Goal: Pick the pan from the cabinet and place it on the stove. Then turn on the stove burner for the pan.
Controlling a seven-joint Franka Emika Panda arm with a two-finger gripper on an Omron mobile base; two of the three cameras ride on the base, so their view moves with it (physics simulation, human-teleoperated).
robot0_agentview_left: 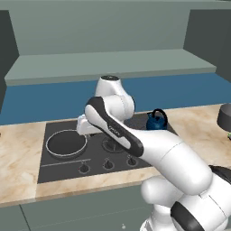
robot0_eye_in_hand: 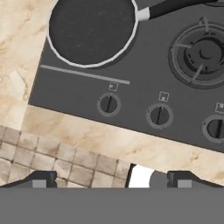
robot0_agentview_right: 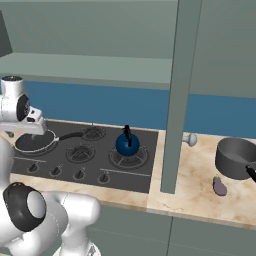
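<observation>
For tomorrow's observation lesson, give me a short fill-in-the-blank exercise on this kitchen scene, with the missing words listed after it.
1. The pan rests on the stove's ______ burner.
2. The blue kettle stands on the ______ end of the stove.
3. The claw hovers over the stove's front edge with its jaws ______.
4. Beside the grey pot on the counter lies a small purple ______.

Missing words: left; right; open; eggplant

No word, brand or number can be read anywhere here. On the stove (robot0_eye_in_hand: 131,87) small pale square marks stand above each knob (robot0_eye_in_hand: 108,104), but they are too small to make out. A dark marking runs along the robot arm (robot0_agentview_left: 115,131), also too blurred for reading.
</observation>
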